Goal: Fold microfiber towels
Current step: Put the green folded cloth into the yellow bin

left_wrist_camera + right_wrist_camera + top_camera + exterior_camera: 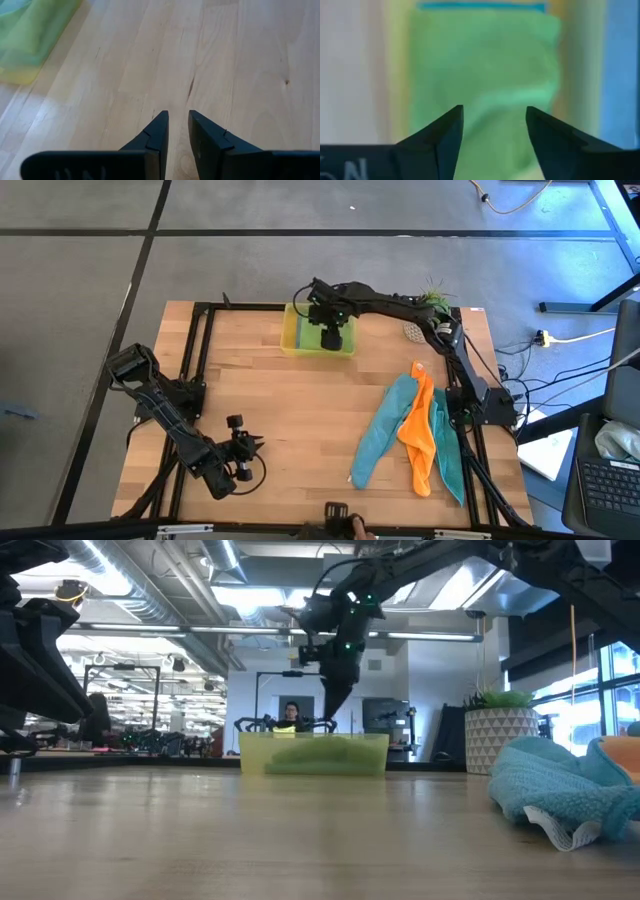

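Nearest the low camera: teal towel (548,788) bunched on the tabletop (300,430), pale hem curled at its edge, orange towel (618,755) just behind. From above, both teal towels (380,430) and the orange one (420,430) lying in long crumpled strips near the right edge, unfolded, touching one another. Lime green towel (485,75) already folded inside the yellow tray (290,330) at the far side, a blue edge showing beneath it.

Right claw (494,120) hanging directly over the tray, fingers spread, nothing between them, green cloth below. Left claw (177,122) waiting low over bare wood at the near left, fingers narrowly apart and empty.

Likely risks: microfiber clinging to a fingertip on the way up, dragging the folded cloth out of square or over the tray wall; a light tray sliding if nudged. With the remaining pile overlapped, a pinch could catch two cloths at once.

Only partial pale lettering visible on the right wrist housing, not legible; no other writing readable.
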